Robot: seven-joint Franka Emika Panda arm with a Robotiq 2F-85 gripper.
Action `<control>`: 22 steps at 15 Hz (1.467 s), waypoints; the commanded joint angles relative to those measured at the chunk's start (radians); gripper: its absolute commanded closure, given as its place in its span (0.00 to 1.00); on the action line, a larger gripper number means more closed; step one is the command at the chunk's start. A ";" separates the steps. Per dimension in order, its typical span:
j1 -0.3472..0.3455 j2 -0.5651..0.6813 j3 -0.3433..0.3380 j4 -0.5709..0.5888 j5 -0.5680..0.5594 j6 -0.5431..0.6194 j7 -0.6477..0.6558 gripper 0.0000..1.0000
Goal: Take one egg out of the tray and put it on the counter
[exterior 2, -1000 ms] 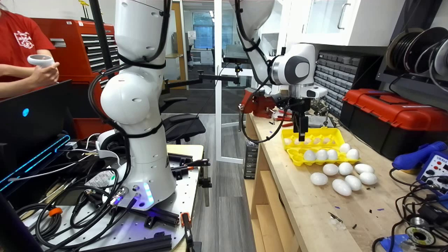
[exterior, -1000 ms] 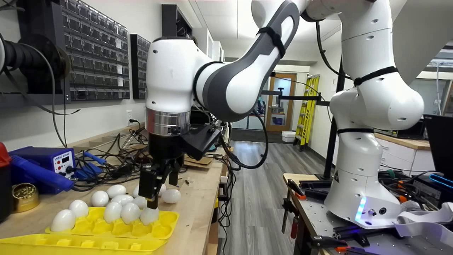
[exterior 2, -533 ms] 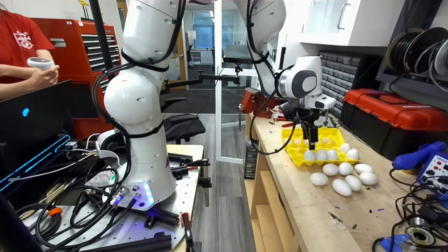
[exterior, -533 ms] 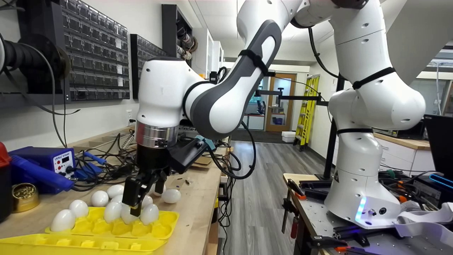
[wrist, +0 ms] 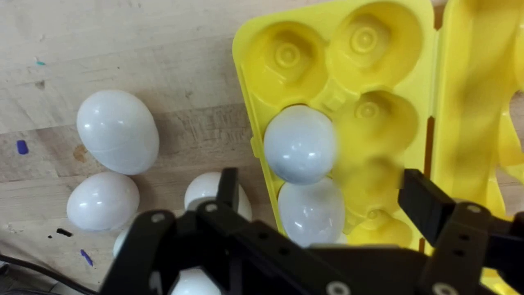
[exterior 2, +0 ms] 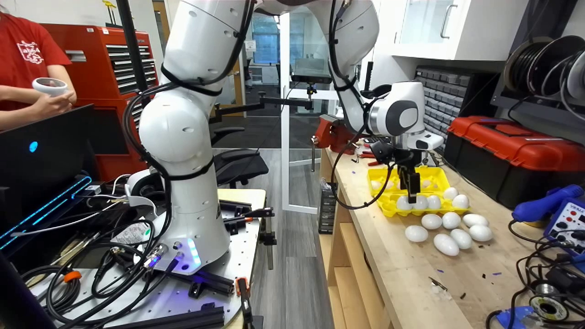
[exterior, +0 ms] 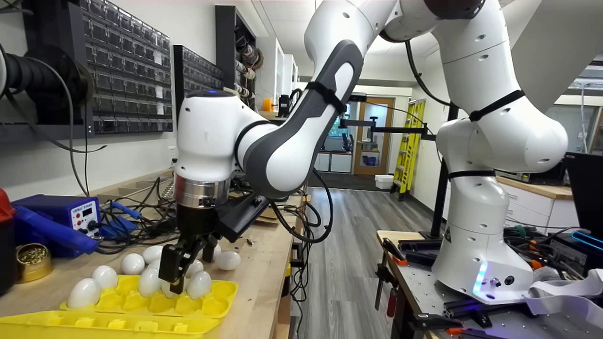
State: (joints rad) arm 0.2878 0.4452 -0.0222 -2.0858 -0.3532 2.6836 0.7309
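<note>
- Wooden counter (exterior: pixel 264 282) along the wall (exterior: pixel 132 157) in an exterior view, pretty messy with black cables (exterior: pixel 162 228) and a blue box (exterior: pixel 85 217) with a display. Gripper (exterior: pixel 192 272) hangs low over the yellow tray (exterior: pixel 136 305), one fingertip right in front of the white eggs (exterior: pixel 149 281) sitting in it.
- In an exterior view: loose eggs (exterior 2: pixel 446 244) on the counter beside the tray, red-lidded toolbox (exterior 2: pixel 512 157) behind, person (exterior 2: pixel 29 68) in a red tee holding a white gadget (exterior 2: pixel 49 91).
- Wrist view: jaws spread wide, nothing gripped, an egg (wrist: pixel 312 211) in its tray pocket between the fingers. Can't tell if they touch it.
</note>
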 commanded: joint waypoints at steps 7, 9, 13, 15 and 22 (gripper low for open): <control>0.020 0.025 -0.038 0.006 0.033 -0.014 -0.031 0.26; 0.017 0.026 -0.036 0.004 0.043 -0.016 -0.033 0.40; 0.014 0.020 -0.028 -0.005 0.070 -0.017 -0.044 0.65; 0.015 0.006 -0.024 -0.013 0.081 -0.017 -0.053 0.77; 0.034 -0.067 -0.040 -0.056 0.057 -0.019 -0.039 0.77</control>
State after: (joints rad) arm 0.2951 0.4598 -0.0392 -2.0872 -0.2988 2.6818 0.7032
